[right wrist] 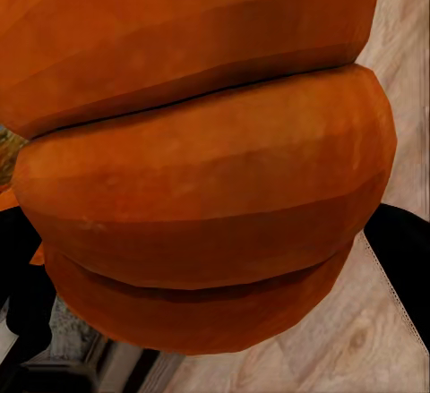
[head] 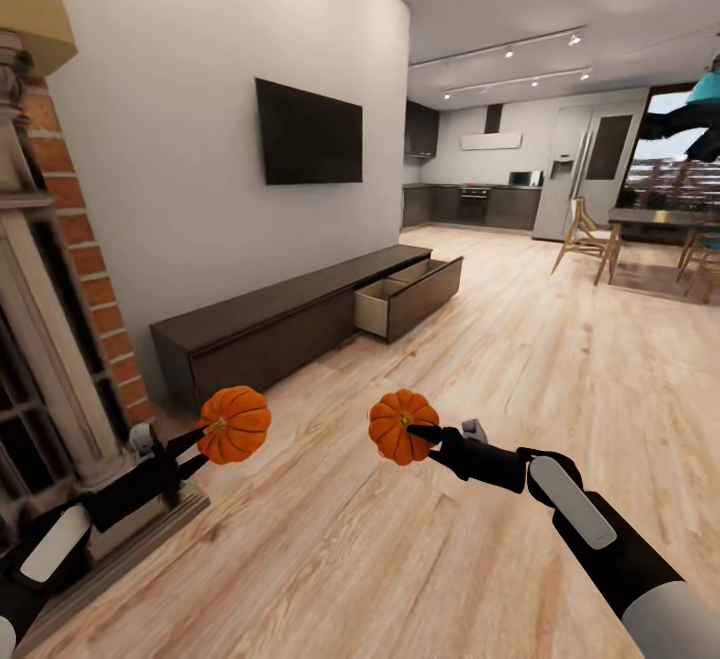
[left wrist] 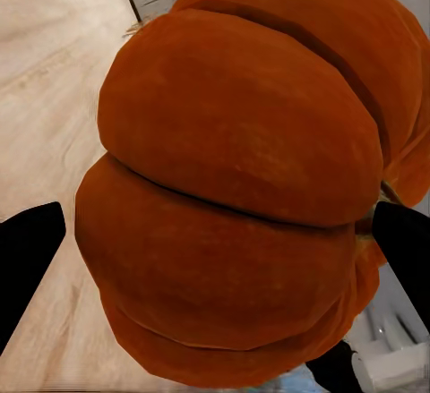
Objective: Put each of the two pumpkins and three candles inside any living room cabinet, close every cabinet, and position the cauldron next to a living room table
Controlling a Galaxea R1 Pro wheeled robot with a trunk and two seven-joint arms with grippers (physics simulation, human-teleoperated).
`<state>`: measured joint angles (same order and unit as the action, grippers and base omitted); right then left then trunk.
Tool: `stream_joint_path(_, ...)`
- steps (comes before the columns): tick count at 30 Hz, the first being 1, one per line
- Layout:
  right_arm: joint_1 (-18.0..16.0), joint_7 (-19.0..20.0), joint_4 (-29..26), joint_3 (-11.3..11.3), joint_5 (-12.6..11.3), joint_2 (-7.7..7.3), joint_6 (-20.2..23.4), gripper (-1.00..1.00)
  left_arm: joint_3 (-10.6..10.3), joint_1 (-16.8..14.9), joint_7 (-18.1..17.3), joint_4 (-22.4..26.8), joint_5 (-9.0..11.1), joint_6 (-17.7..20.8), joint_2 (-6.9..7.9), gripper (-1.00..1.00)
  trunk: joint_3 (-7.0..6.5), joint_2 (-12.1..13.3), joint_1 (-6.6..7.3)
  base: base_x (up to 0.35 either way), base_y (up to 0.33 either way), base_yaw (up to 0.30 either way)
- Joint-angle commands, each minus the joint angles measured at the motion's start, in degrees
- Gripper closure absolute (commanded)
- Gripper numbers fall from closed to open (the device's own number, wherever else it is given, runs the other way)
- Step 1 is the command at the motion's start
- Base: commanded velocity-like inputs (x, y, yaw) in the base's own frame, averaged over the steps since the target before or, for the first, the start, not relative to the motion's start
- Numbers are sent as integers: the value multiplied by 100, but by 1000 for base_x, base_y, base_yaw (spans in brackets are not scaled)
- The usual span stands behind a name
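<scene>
Two pumpkins held up above the wooden floor (head: pixel 470 359), one in each end effector. Left end effector (head: pixel 208 435) closed on the left pumpkin (head: pixel 236 424), black fingers (left wrist: pixel 27 259) pressed on both sides of the orange ribbed body in the left wrist view, same pumpkin (left wrist: pixel 233 187) very near the camera there. Right end effector (head: pixel 420 433) closed on the right pumpkin (head: pixel 402 426), greenish stem turned toward the fingers; in the right wrist view the pumpkin (right wrist: pixel 197 160) between two dark fingertips (right wrist: pixel 403 250), wooden floor behind. Both pumpkins at about the same height in the head view, apart from each other, not touching.

Beyond them, along the white wall, the long low dark-brown cabinet (head: pixel 260 324), flat top bare. At its far end one drawer (head: pixel 410 297) pulled out, open toward the room; nearer front panels shut. Black television (head: pixel 308 134) on the wall above the cabinet. Brick fireplace (head: pixel 50 269) at the left, just beside the left arm. Farther back, kitchen with dark units (head: pixel 470 205), and at the right a dining surface (head: pixel 655 219) with wooden chairs (head: pixel 585 234) near it.
</scene>
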<state>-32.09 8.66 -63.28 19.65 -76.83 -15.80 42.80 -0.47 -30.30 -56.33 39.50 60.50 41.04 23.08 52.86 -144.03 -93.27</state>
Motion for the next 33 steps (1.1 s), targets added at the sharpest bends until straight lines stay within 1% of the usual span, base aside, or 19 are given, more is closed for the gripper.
stream_joint_path(1, -9, 26, 3, 9, -44, -3, 9, 100, 3, -2, 0, 5, 68, 62, 3, 100, 5, -3, 2, 0, 0, -291)
stream_joint_path(33, -8, 22, 79, 4, -42, -3, 9, 100, 3, -2, 0, 5, 67, 62, 3, 100, 5, -3, 2, 0, 0, -291)
